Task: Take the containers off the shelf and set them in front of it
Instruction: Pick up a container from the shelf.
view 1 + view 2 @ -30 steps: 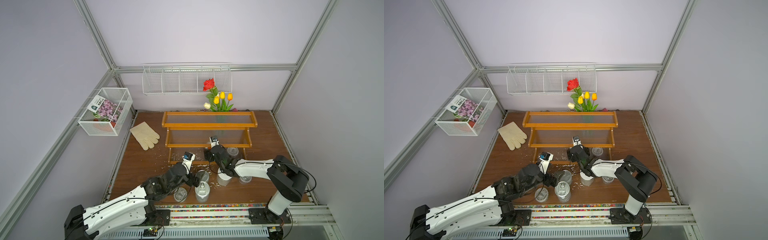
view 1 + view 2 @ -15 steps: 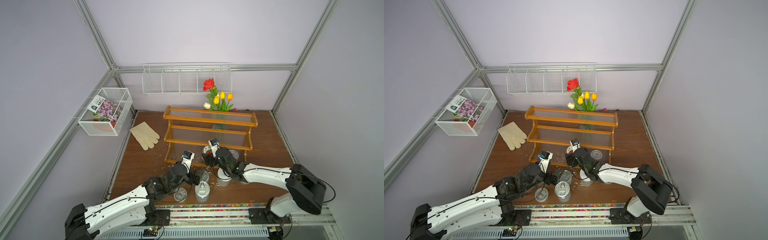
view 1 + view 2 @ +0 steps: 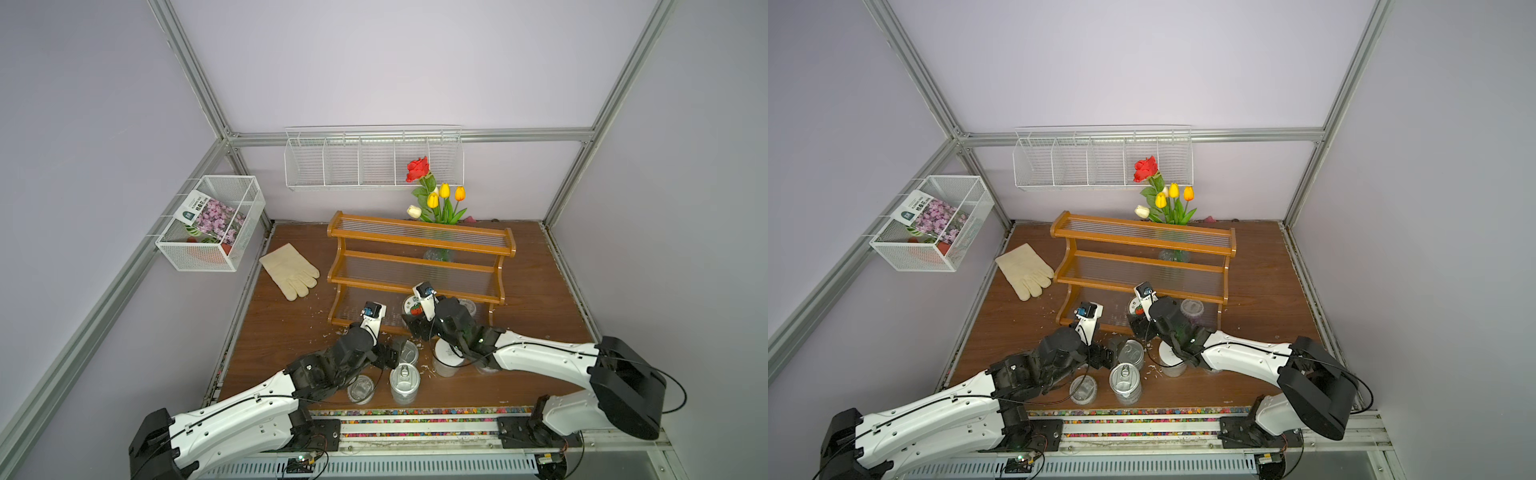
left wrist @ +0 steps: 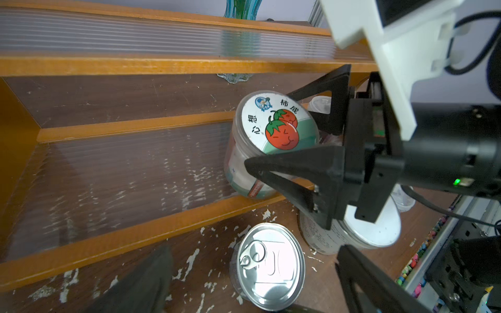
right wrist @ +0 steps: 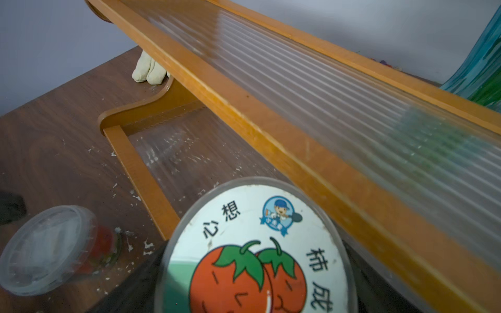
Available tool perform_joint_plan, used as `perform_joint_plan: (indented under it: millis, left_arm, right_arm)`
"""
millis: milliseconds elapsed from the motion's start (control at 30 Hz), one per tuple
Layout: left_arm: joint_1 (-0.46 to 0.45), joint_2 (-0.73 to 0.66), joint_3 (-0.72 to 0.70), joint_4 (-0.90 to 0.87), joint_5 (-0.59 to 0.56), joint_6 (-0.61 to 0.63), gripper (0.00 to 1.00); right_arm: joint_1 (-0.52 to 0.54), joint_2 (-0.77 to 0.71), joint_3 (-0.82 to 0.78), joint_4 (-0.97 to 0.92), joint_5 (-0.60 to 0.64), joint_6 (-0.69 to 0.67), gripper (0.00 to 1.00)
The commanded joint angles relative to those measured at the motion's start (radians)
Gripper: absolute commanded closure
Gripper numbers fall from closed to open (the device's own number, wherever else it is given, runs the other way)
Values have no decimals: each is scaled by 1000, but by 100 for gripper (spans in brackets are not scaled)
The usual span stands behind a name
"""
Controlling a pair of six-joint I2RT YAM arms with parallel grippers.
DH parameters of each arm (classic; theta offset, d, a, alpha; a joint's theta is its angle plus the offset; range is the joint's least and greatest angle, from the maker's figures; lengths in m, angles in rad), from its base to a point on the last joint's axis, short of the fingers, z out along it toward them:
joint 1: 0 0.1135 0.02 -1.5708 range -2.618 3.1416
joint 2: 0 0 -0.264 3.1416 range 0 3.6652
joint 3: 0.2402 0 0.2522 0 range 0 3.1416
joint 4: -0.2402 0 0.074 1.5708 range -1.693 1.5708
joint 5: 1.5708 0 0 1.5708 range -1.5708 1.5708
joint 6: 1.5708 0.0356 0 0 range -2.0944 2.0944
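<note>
right gripper (image 4: pixel 267 129) clasps the tilted jar (image 5: pixel 257 257) on the lowest tier of the shelf (image 3: pixel 415 249); one cup (image 3: pixel 466 306) sits near it. left gripper (image 3: pixel 395 355) hangs released over tins (image 4: pixel 268 268) already set in front.

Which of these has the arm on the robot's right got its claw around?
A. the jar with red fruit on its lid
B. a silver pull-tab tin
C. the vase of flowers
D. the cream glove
A: in the left wrist view the right gripper has its jaws on either side of the red-fruit jar, which tilts at the lowest tier of the shelf.
</note>
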Motion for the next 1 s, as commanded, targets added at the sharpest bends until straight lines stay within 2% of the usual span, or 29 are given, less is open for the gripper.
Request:
perform_joint_plan:
  millis: [0, 600, 833, 967]
  left_arm:
    - [10, -23, -14, -19, -10, -5, 2]
    - [19, -71, -46, -66, -9, -27, 2]
    - [49, -47, -58, -35, 27, -17, 2]
    - [75, -25, -51, -16, 59, 2, 2]
  right_arm:
    - [-28, 14, 10, 39, -11, -40, 36]
    - [-206, 144, 64, 88, -206, -119, 37]
    - [-208, 131, 24, 115, -259, -98, 38]
    - [-187, 94, -21, 134, -246, -81, 39]
